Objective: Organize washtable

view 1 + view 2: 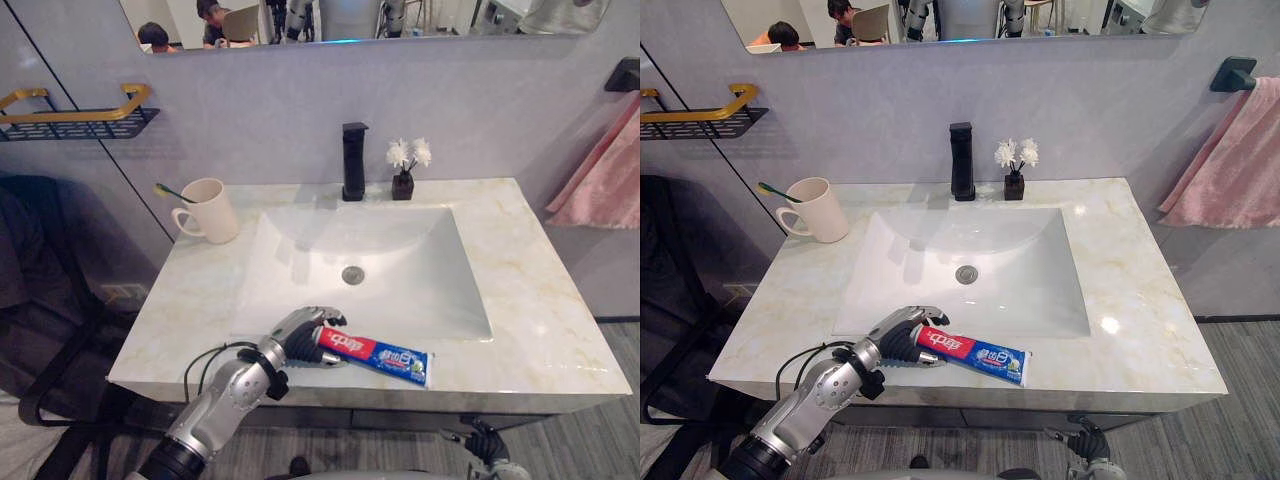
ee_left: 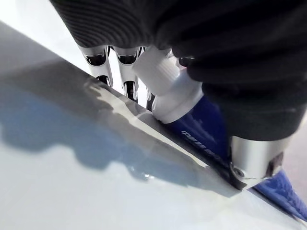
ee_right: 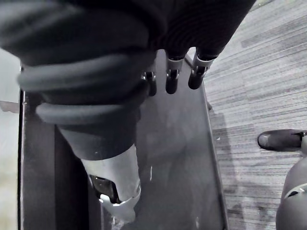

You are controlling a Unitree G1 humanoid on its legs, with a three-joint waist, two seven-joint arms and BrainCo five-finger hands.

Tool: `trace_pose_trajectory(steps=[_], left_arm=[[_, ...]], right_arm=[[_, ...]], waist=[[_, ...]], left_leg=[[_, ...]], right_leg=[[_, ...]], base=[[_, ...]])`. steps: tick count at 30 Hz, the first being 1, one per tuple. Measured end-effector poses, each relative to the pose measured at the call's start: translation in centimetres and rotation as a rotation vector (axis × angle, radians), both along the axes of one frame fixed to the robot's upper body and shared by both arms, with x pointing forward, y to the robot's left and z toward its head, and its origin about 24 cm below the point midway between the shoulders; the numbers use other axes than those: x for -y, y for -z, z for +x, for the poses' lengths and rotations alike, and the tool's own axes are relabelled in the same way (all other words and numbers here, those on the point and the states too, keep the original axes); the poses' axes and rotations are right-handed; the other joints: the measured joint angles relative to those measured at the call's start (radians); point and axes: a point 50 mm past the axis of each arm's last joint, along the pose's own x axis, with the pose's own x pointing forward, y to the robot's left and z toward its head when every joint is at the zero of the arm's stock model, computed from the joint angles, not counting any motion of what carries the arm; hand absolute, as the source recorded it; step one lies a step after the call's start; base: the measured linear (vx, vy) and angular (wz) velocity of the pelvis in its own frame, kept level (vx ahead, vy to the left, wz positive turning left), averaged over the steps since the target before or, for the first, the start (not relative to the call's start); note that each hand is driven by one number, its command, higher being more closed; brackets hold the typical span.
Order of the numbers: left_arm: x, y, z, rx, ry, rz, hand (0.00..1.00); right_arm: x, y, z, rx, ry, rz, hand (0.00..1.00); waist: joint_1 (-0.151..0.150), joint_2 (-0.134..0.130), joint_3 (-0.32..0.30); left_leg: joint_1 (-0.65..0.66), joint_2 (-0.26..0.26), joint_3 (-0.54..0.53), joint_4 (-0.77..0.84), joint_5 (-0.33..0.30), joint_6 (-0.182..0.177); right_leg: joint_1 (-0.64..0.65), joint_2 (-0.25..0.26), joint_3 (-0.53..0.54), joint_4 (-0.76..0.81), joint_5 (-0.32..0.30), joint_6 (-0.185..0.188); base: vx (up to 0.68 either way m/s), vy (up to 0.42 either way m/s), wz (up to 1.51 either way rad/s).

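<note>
Looking across the washtable from my left, I see a black wall shelf (image 1: 75,122) with a gold rail, fixed apart from the counter. Next, at the counter's back left corner, a cream mug (image 1: 212,212) stands upright with a toothbrush (image 1: 166,190) leaning out of it. Further along, at the front edge of the marble counter (image 1: 540,320), my left hand (image 1: 300,338) is open around the cap end of the toothpaste tube (image 1: 385,356). My wrist camera shows the white cap (image 2: 160,76) between my fingers and thumb. The red and blue tube lies flat on the front strip of counter, just in front of the white basin (image 1: 390,250), its tail pointing to my right. Behind the basin a black faucet (image 1: 353,160) stands upright. Just beside it, on its right, is a small dark vase of white flowers (image 1: 406,168). A pink towel (image 1: 608,175) hangs on the wall past the counter's right end. My right hand (image 1: 486,441) hangs low, below the counter's front edge, its fingers (image 3: 171,82) relaxed and holding nothing.
</note>
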Motion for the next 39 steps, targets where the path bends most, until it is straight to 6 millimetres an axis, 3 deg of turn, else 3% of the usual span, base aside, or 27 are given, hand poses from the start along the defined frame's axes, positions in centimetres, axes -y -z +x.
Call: trace_pose_trajectory(steps=[5, 14, 18, 21, 23, 26, 29, 33, 35, 36, 37, 38, 39], left_arm=[[0.3, -0.7, 1.0, 0.065, 0.016, 0.043, 1.0], [0.3, -0.6, 0.8, 0.075, 0.013, 0.044, 1.0], [-1.0, -0.2, 0.7, 0.067, -0.061, 0.033, 1.0], [-2.6, -0.1, 0.7, 0.058, -0.164, 0.024, 1.0], [-3.9, -0.5, 0.5, 0.069, -0.274, -0.032, 1.0], [-4.4, -2.1, 0.1, 0.122, -0.357, -0.143, 1.0], [-4.3, -4.4, -0.2, 0.211, -0.411, -0.273, 1.0], [-5.0, -6.3, -0.7, 0.291, -0.472, -0.379, 1.0], [-5.4, -6.7, -0.7, 0.309, -0.498, -0.406, 1.0], [-5.6, -7.2, -0.7, 0.32, -0.51, -0.444, 1.0], [-5.7, -7.6, -0.8, 0.335, -0.513, -0.465, 1.0], [-5.8, -8.3, -0.9, 0.361, -0.519, -0.515, 1.0], [-5.8, -8.4, -1.0, 0.365, -0.52, -0.524, 1.0]], right_arm=[[-0.2, -0.2, 0.8, 0.022, -0.014, 0.002, 0.0], [0.2, -0.3, 0.7, 0.029, 0.018, -0.002, 0.0], [2.1, -0.7, 0.2, 0.058, 0.165, -0.035, 0.0], [4.7, -2.0, -0.2, 0.114, 0.332, -0.103, 0.0], [7.2, -4.0, -0.5, 0.215, 0.49, -0.168, 0.0], [9.4, -7.2, -0.2, 0.365, 0.617, -0.256, 0.0], [10.7, -12.2, 1.3, 0.586, 0.644, -0.358, 0.0], [10.9, -16.5, 2.5, 0.764, 0.622, -0.429, 0.0], [10.7, -20.3, 3.5, 0.939, 0.574, -0.465, 0.0], [10.1, -24.3, 4.8, 1.142, 0.505, -0.485, 0.0], [9.5, -26.6, 5.8, 1.266, 0.441, -0.491, 0.0], [8.0, -30.9, 7.5, 1.499, 0.308, -0.471, 0.0], [7.7, -31.4, 7.8, 1.53, 0.289, -0.462, 0.0]], waist=[[-0.006, 0.003, -0.001], [-0.007, 0.003, -0.002], [-0.007, 0.004, -0.002], [-0.007, 0.004, -0.002], [-0.003, 0.004, -0.002], [-0.004, -0.003, -0.001], [-0.003, -0.01, -0.003], [-0.004, -0.012, -0.003], [-0.003, -0.011, -0.004], [-0.003, -0.01, -0.005], [-0.002, -0.012, -0.005], [0.002, -0.014, -0.013], [0.003, -0.014, -0.015]], left_leg=[[-0.001, 0.001, 0.023, 0.0, -0.001, 0.0], [0.0, 0.001, 0.028, 0.0, -0.001, 0.0], [0.01, 0.003, 0.05, 0.0, -0.004, 0.0], [0.012, 0.002, 0.057, 0.0, -0.006, 0.001], [0.012, 0.004, 0.079, 0.0, -0.016, -0.006], [0.011, 0.003, 0.086, 0.0, -0.013, 0.0], [0.012, 0.004, 0.1, 0.0, -0.016, 0.003], [0.013, 0.005, 0.121, 0.0, -0.023, 0.005], [0.013, 0.004, 0.129, 0.0, -0.026, 0.007], [0.013, 0.002, 0.13, 0.0, -0.026, 0.008], [0.012, 0.002, 0.13, 0.0, -0.026, 0.008], [0.011, 0.003, 0.128, 0.0, -0.026, 0.008], [0.011, 0.003, 0.127, 0.0, -0.026, 0.008]], right_leg=[[-0.013, -0.001, 0.026, -0.008, 0.01, 0.0], [-0.009, 0.0, 0.03, -0.013, 0.015, -0.001], [-0.012, 0.0, 0.052, -0.013, 0.018, -0.001], [-0.015, -0.002, 0.06, -0.013, 0.016, -0.003], [-0.028, -0.002, 0.084, -0.011, 0.015, -0.005], [-0.035, -0.002, 0.092, -0.002, 0.02, 0.003], [-0.045, -0.001, 0.107, 0.004, 0.02, 0.003], [-0.058, -0.001, 0.13, 0.007, 0.02, 0.003], [-0.062, -0.003, 0.137, 0.007, 0.022, 0.006], [-0.064, -0.004, 0.139, 0.007, 0.023, 0.007], [-0.065, -0.004, 0.138, 0.008, 0.023, 0.008], [-0.065, -0.003, 0.137, 0.011, 0.023, 0.008], [-0.065, -0.003, 0.136, 0.011, 0.023, 0.008]], base=[[-0.02, 0.005, -0.15], [0.0, -0.001, -0.01], [-0.03, 0.0, -0.15], [-0.03, 0.005, -0.11], [-0.01, 0.012, -0.25], [0.01, 0.005, -0.1], [0.01, 0.001, -0.13], [-0.01, 0.003, -0.16], [0.0, 0.013, -0.17], [0.0, 0.0, 0.0], [0.0, 0.0, 0.0], [-0.01, -0.004, 0.03], [0.0, -0.015, 0.06]])
